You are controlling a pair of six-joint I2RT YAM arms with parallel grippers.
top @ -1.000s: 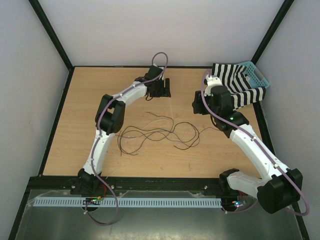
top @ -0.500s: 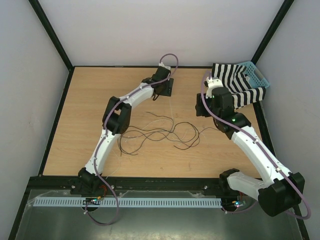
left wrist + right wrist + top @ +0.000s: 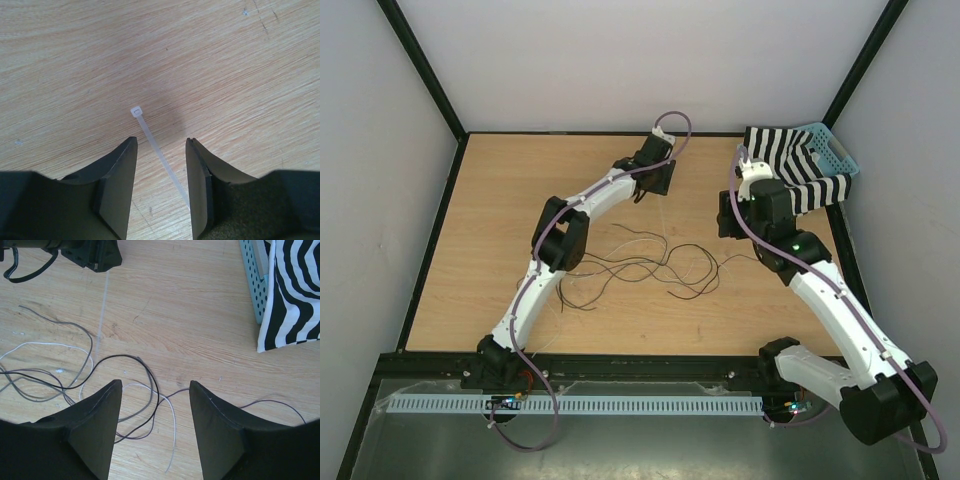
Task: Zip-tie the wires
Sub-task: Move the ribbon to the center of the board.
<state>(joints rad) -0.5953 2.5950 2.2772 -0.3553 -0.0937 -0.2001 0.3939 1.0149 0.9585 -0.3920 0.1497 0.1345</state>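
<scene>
Since a second ago my left arm has stretched farther out, and the left gripper (image 3: 655, 178) has slid right to 12 o'clock of the wires (image 3: 640, 265). Jaws apart, straddling the zip tie (image 3: 154, 142): thin translucent white strap, square head, flat on the grained wood table (image 3: 75, 60). Lined up for a pinch, I judge. Wires: loose black and grey loops, mid-table. Right gripper (image 3: 155, 387) hovers at their 2 o'clock, jaws apart, empty.

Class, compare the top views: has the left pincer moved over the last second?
Yes. The left pincer has shifted to the right in the top view, ending closer to the blue basket, which stayed put.
</scene>
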